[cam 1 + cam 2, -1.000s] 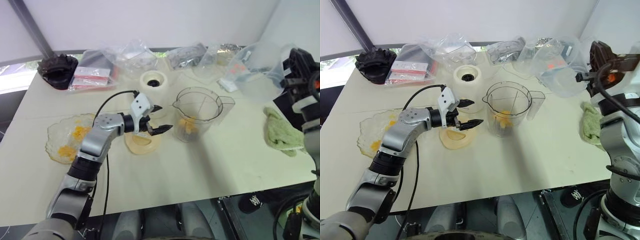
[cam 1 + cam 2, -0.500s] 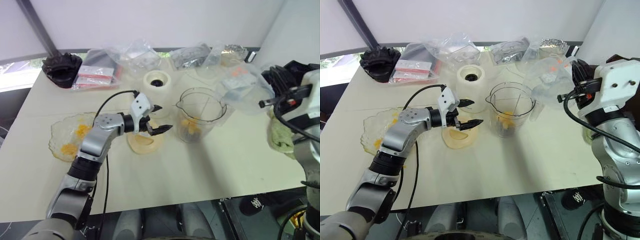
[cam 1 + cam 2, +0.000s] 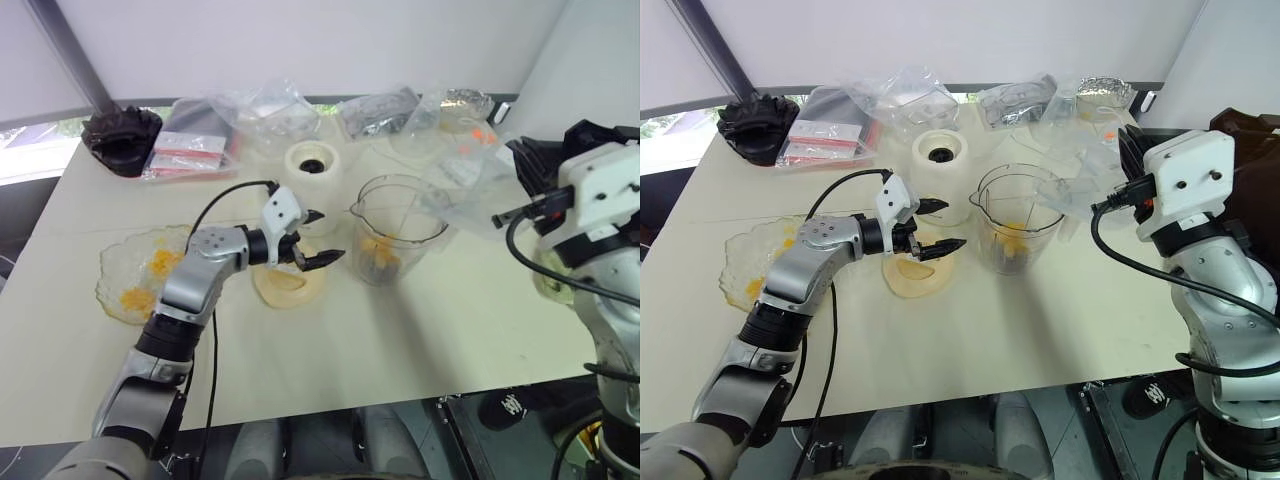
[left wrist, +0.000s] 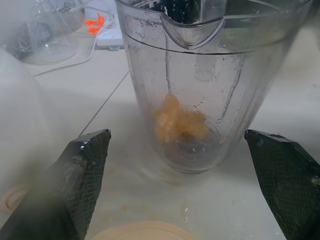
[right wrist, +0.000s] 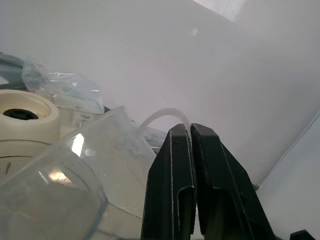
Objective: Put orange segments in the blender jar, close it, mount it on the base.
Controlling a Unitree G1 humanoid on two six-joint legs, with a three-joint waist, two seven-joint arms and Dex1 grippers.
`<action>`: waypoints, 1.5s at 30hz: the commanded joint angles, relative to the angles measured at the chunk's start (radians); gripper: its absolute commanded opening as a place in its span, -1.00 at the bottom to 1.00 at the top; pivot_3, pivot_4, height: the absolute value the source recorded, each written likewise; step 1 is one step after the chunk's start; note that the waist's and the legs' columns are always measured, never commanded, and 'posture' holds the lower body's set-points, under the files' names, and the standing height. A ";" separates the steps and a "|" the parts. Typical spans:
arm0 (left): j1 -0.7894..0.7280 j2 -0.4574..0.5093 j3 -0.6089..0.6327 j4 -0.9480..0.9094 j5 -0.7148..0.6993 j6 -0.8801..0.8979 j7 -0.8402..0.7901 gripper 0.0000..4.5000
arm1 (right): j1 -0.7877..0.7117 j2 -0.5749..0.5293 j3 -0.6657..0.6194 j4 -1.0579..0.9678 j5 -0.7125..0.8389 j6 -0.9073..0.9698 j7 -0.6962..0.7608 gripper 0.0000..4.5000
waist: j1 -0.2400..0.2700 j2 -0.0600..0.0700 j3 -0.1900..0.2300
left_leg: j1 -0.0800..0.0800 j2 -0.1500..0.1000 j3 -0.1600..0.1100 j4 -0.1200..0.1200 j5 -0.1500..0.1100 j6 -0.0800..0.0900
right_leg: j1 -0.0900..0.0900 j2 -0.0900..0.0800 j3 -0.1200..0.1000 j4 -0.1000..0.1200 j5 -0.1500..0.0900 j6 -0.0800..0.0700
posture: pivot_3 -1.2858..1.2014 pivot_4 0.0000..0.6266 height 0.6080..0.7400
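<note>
We find the blender jar (image 3: 397,228) standing upright near the middle of the surface (image 3: 400,330), lidless, with a small heap of orange segments (image 4: 179,122) over its blade. At its 11 o'clock, well apart, sits the one base (image 3: 311,165), socket up and unoccupied, so mounting is not yet done. At the jar's 9 o'clock our left claw (image 3: 318,238) hovers with its fingers spread wide and nothing between them, aimed at the jar wall, we judge ready to steady it. Under that claw lies one flat cream lid (image 3: 288,285). Farther toward 9 o'clock one glass bowl (image 3: 115,285) holds the remaining fruit in about three clumps. At 3 o'clock our right claw (image 5: 191,150) is pinched fully closed on a clear plastic jug (image 3: 1080,180), tipped toward the jar's mouth, apparently to pour.
</note>
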 commanded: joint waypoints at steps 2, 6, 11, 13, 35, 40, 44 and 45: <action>-0.017 -0.004 0.004 -0.029 -0.007 -0.006 0.001 1.00 | -0.032 -0.009 -0.008 -0.034 -0.038 -0.029 0.018 -0.97 | 0.000 0.000 0.000 | 0.000 0.000 0.000 0.000 0.000 0.000 | 0.000 0.000 0.000 0.000 0.000 0.000 | 0.03 -0.52 1.00; -0.016 -0.004 0.003 -0.032 -0.007 -0.005 0.002 1.00 | -0.040 0.031 -0.028 -0.033 -0.024 -0.002 0.003 -0.97 | 0.000 0.000 0.000 | 0.000 0.000 0.000 0.000 0.000 0.000 | 0.000 0.000 0.000 0.000 0.000 0.000 | 0.03 -0.52 1.00; -0.017 -0.004 0.003 -0.031 -0.007 -0.006 0.000 1.00 | -0.038 0.128 -0.101 -0.035 0.025 0.059 -0.045 -0.97 | 0.001 -0.001 0.000 | 0.000 0.000 0.000 0.000 0.000 0.000 | 0.000 0.000 0.000 0.000 0.000 0.000 | 0.03 -0.52 1.00; -0.018 -0.004 0.003 -0.028 -0.007 -0.007 -0.001 1.00 | -0.037 0.162 -0.127 -0.042 0.047 0.081 -0.063 -0.97 | 0.001 0.000 0.000 | 0.000 0.000 0.000 0.000 0.000 0.000 | 0.000 0.000 0.000 0.000 0.000 0.000 | 0.03 -0.52 1.00; -0.039 -0.006 0.000 -0.012 0.000 -0.008 -0.021 1.00 | -0.097 0.422 -0.407 0.113 0.348 0.140 -0.312 -0.97 | -0.002 0.000 0.000 | 0.000 0.000 0.000 0.000 0.000 0.000 | 0.000 0.000 0.000 0.001 0.000 0.000 | 0.03 -0.52 1.00; -0.036 0.000 0.004 -0.022 0.000 -0.004 -0.022 1.00 | -0.125 0.435 -0.421 0.208 0.382 0.082 -0.331 -0.97 | -0.003 0.001 0.000 | 0.000 0.000 0.000 0.000 0.000 0.000 | 0.000 0.000 0.000 0.001 0.000 0.000 | 0.03 -0.52 1.00; -0.033 0.004 0.006 -0.027 0.002 -0.004 -0.019 1.00 | -0.129 0.422 -0.397 0.274 0.365 0.025 -0.315 -0.97 | -0.004 0.001 0.000 | 0.000 0.000 0.000 0.000 0.000 0.000 | 0.000 0.000 0.000 0.001 0.000 0.000 | 0.03 -0.52 1.00; -0.031 0.006 0.006 -0.030 0.002 -0.004 -0.018 1.00 | -0.131 0.421 -0.391 0.292 0.362 0.010 -0.311 -0.97 | -0.004 0.001 0.000 | 0.000 0.000 0.000 0.000 0.000 0.000 | 0.000 0.000 0.000 0.001 0.000 0.000 | 0.03 -0.52 1.00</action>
